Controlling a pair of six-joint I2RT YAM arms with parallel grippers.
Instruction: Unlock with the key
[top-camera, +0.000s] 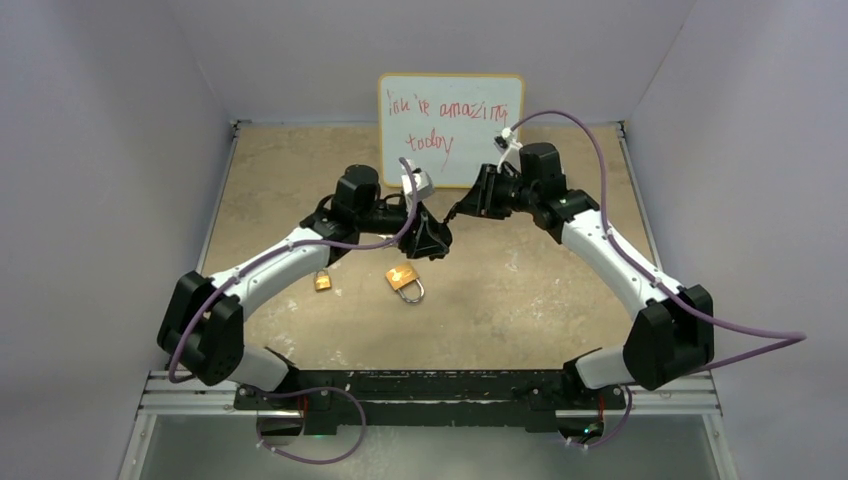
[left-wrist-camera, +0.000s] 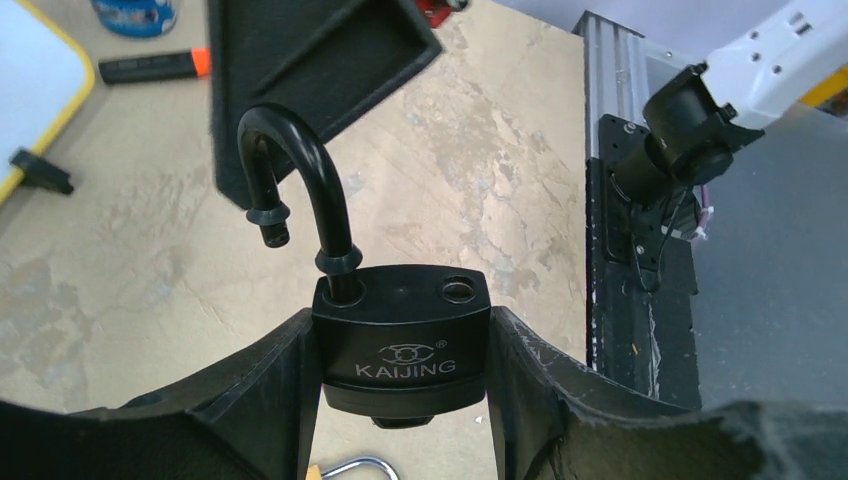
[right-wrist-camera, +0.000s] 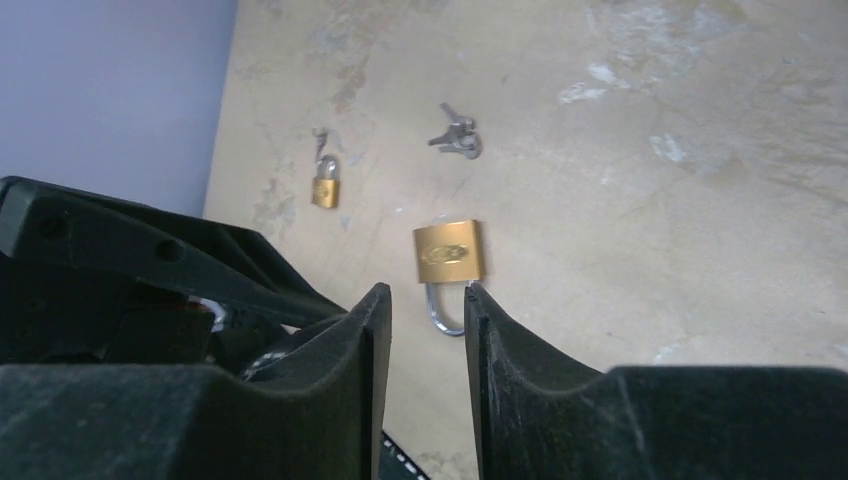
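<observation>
My left gripper (left-wrist-camera: 400, 318) is shut on the black padlock (left-wrist-camera: 405, 350), marked KAIJING, squeezing its body between both fingers above the table. The black shackle (left-wrist-camera: 300, 170) stands up out of the body with its free end out of its hole (left-wrist-camera: 460, 290). A dark stub (left-wrist-camera: 405, 422) sticks out under the lock; I cannot tell what it is. In the top view my right gripper (top-camera: 462, 210) hangs close beside the left gripper (top-camera: 432, 243). The right gripper (right-wrist-camera: 427, 292) is open, with a narrow gap and nothing in it. A bunch of keys (right-wrist-camera: 455, 135) lies on the table.
A brass padlock (right-wrist-camera: 448, 253) lies on the table under the right gripper, and a smaller one (right-wrist-camera: 325, 187) lies further off. A whiteboard (top-camera: 450, 128) leans at the back wall. An orange-capped marker (left-wrist-camera: 155, 66) lies near it. The metal rail (left-wrist-camera: 620, 230) marks the near edge.
</observation>
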